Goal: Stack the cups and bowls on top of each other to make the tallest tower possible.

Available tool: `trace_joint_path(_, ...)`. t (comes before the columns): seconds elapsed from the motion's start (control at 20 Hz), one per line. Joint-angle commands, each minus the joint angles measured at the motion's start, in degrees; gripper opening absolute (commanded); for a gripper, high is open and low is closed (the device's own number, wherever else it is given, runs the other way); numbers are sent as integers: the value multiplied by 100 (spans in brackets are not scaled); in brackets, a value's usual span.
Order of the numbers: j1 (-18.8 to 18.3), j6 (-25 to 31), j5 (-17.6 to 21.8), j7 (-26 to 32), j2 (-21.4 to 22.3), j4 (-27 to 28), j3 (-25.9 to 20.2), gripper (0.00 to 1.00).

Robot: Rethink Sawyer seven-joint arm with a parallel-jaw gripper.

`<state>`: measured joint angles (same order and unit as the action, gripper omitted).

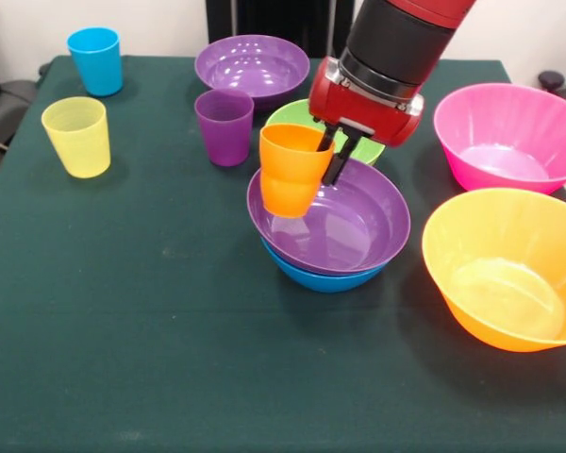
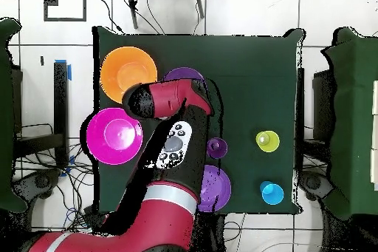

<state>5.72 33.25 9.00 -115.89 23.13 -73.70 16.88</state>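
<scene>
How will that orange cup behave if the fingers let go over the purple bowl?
Held by its rim, the orange cup looks thin and light. Glossy plastic on the sloped purple bowl would probably let it slide. Tall and tapered, it may tip unless set flat.

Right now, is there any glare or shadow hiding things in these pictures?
Front view: soft white glare on the nested purple bowl, pink bowl and orange bowl, hiding nothing; the orange cup in the gripper reads clearly. Overhead view: the arm covers that cup and the stack.
</scene>
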Motion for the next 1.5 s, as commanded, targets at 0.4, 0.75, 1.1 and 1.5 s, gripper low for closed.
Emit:
trace_joint_path(0.4,-68,47,178,-214,-144,21,-375,0)
trace_joint_path(0.75,-10,31,218,-255,-174,63,-307,0)
trace_joint_path(1.1,117,-60,249,-411,-283,115,-202,0)
trace_joint_path(1.5,247,-111,201,-519,-443,225,-76,0)
